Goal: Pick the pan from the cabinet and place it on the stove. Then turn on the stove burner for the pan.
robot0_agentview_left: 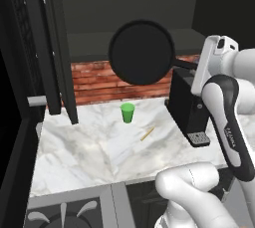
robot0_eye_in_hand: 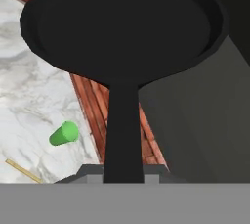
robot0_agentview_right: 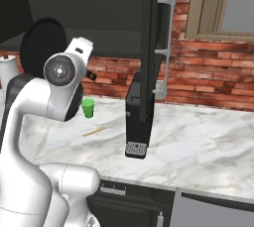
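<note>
Jaws clamped narrow on the long thin handle of the flat round matte-black frying pan (robot0_agentview_left: 142, 52), held tilted in the air over the white marble counter (robot0_agentview_left: 99, 147) just outside the open dark charcoal wall cabinet (robot0_agentview_left: 55, 48); end-of-handle grip means it may swing, hitting the small green plastic cup (robot0_agentview_left: 127, 112).

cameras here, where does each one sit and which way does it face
Left base view: behind the arm's left, facing the counter; arm at lower right, pan held up.
Right base view: behind its right; arm at lower left, same green cup.
Hand view: on the hand, looking along the pan's handle; both base views share the counter, cup and pan.
</note>
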